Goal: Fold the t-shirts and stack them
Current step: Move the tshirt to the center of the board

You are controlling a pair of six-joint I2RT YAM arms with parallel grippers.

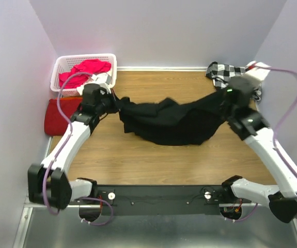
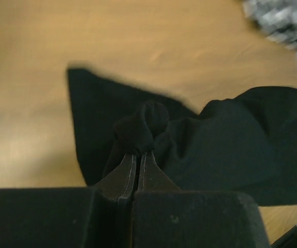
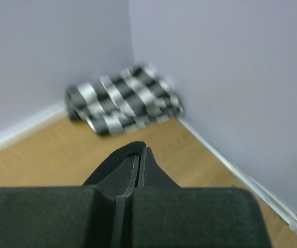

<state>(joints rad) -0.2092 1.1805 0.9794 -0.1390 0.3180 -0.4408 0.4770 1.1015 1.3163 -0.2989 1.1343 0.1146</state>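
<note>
Pale lilac walls box in a wooden tabletop (image 1: 153, 160), and I take the white basket (image 1: 61, 63) in the far left corner as my marker. It holds bright red cloth (image 1: 89, 67) with a scrap of white beside it.

Just on the near side of the basket, at the tabletop's left edge, a folded red t-shirt (image 1: 60, 116) lies flat. Well to the right of the basket, along the same back wall, a black-and-white checkered cloth (image 1: 223, 70) is bunched in the other corner. My right wrist camera looks straight at it (image 3: 122, 101).

The black t-shirt (image 1: 174, 121) is to the right of the basket and a little nearer the arm bases. It hangs stretched between the two arms, with its middle sagging above the wood.

The left arm (image 1: 81, 129) reaches up close to the basket's near right corner. On its wrist camera the fingers (image 2: 122, 178) are pressed together, so the left jaws are clenched on a wad of the black t-shirt (image 2: 231, 139).

The right arm (image 1: 262, 139) is far to the right of the basket. Its fingers (image 3: 153, 175) meet with no gap. From above, the shirt's other end runs up into the right jaws, so I read them as clamped on that cloth, though the wrist camera does not show the fabric clearly.
</note>
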